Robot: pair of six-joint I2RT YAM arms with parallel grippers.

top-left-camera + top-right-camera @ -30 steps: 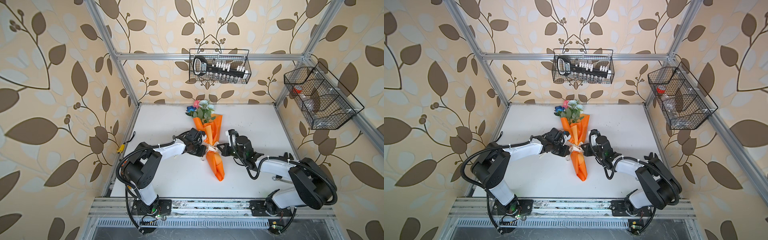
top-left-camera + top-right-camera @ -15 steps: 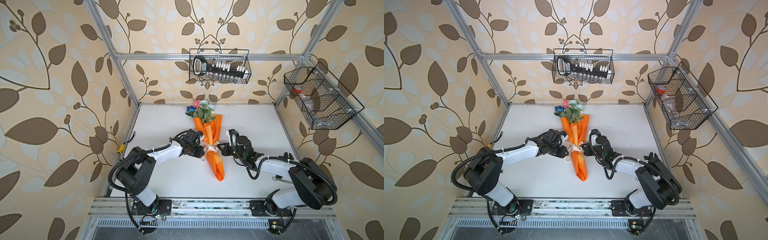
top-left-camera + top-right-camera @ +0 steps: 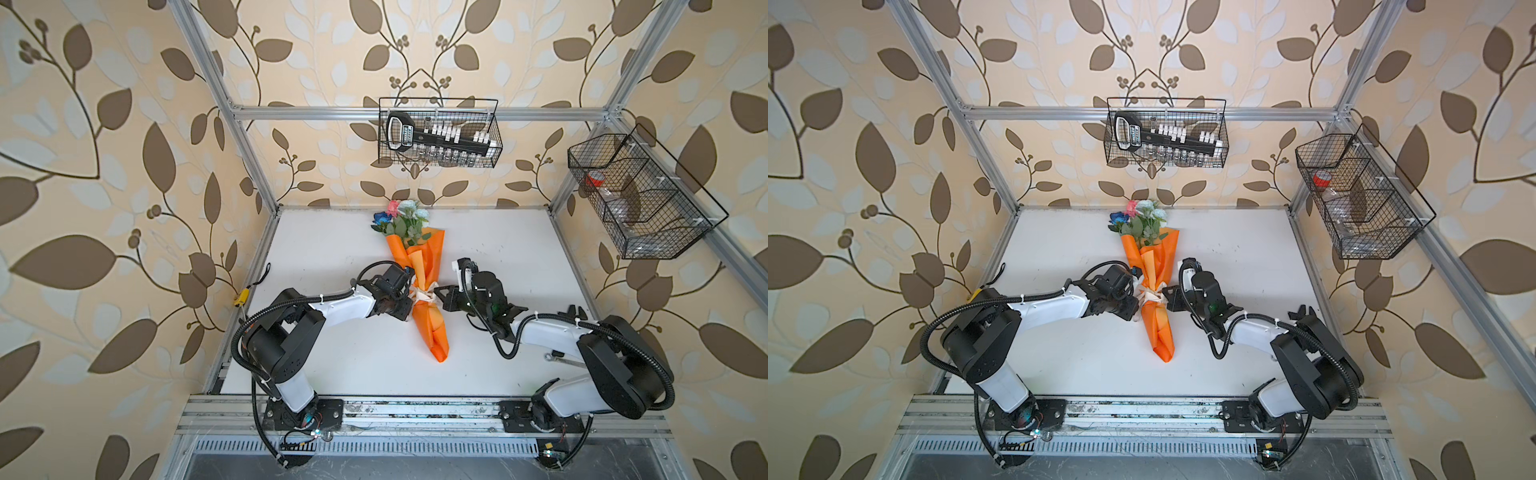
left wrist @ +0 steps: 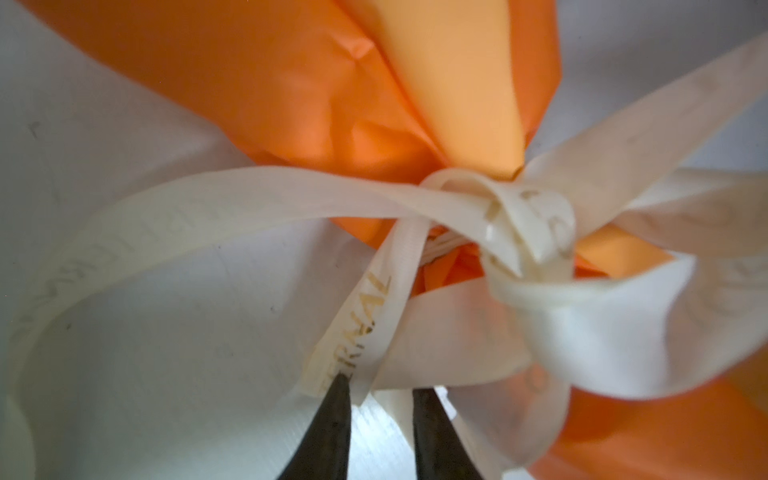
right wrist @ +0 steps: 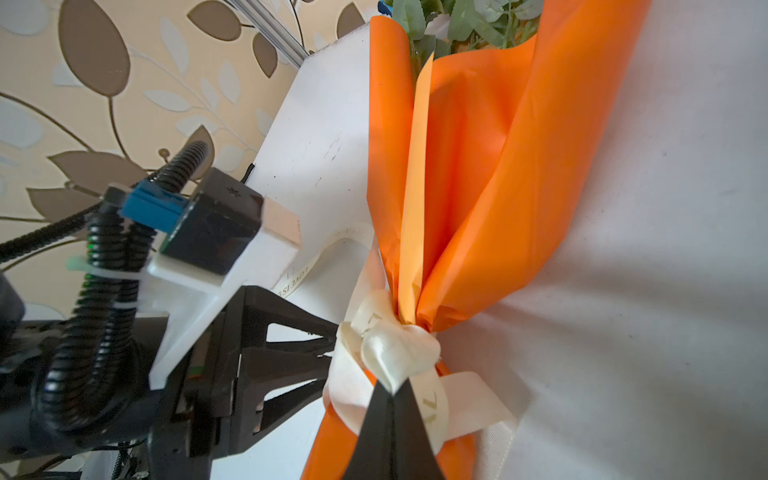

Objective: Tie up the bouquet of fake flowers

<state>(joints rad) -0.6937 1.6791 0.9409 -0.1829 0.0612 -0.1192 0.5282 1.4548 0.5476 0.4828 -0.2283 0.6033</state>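
a: where is the bouquet right now?

b: flat on the white table, between the 2 arms, blooms toward the back wall. the cream ribbon is already knotted round its narrow waist.

a: and the grippers?

b: the right gripper is closed to a point on 1 loop of the ribbon, right beside the knot. the left gripper has its jaws a little apart. the lettered tail rests against 1 fingertip, but nothing looks pinched between them.

a: so what could go wrong?

b: 3 things, i'd say. first, if the right side pulls while the left holds nothing, the bouquet looks light enough to slide over the table, and the knot won't tighten.

a: second?

b: the loop could be drawn back through the knot. that would undo the bow rather than snug it.

a: third?

b: the tail sits off to the side of the gap, not in it. if the left jaws close where they are, they may miss it. they could also catch the orange wrap and crease or tear it.
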